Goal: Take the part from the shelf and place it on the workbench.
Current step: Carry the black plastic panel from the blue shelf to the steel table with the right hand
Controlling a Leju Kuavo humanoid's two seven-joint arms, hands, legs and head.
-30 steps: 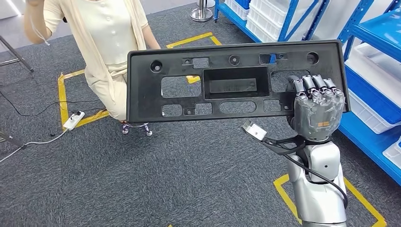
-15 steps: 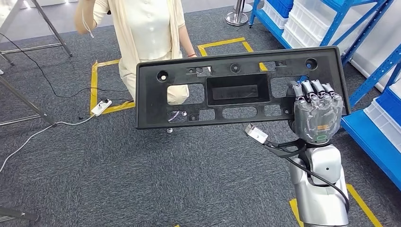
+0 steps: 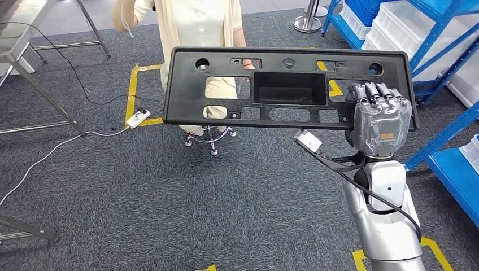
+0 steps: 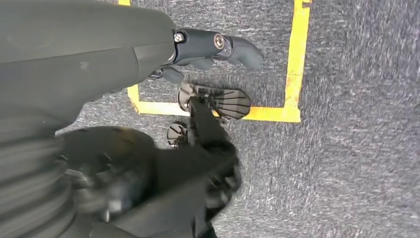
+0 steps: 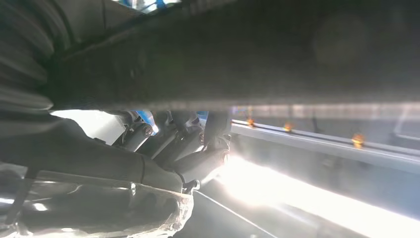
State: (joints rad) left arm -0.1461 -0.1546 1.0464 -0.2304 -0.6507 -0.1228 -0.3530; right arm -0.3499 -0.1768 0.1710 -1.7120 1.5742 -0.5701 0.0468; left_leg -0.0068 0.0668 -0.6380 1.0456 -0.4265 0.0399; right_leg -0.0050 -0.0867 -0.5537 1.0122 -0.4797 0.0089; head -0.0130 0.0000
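right hand [image 3: 379,121] grips the part [image 3: 288,90], a long black moulded panel with cut-outs, at its right end; fingers [image 3: 377,93] wrap over the panel's front face near the lower edge, so the panel is clamped between fingers and the rest of the hand. the panel is carried in the air, out in front of the body and roughly level along its length, the whole left span cantilevered with nothing under it. judgement: the end grip leaves the long side free to swing, so holding it high and away from the torso keeps it off the robot's legs while walking. in the right wrist view the panel's dark underside [image 5: 247,54] lies across the hand at close range, consistent with a firm hold. left hand [image 4: 148,49] hangs over grey carpet [image 4: 356,148] and yellow floor tape [image 4: 295,59], holding nothing; one dark finger is extended but how far the rest are spread i cannot tell. blue shelving [image 3: 446,34] with white bins sits to the right; a person [image 3: 197,22] in light clothing stands behind the panel; a metal table frame [image 3: 34,68] is at far left. judgement: part is off the shelf, placement not yet done.
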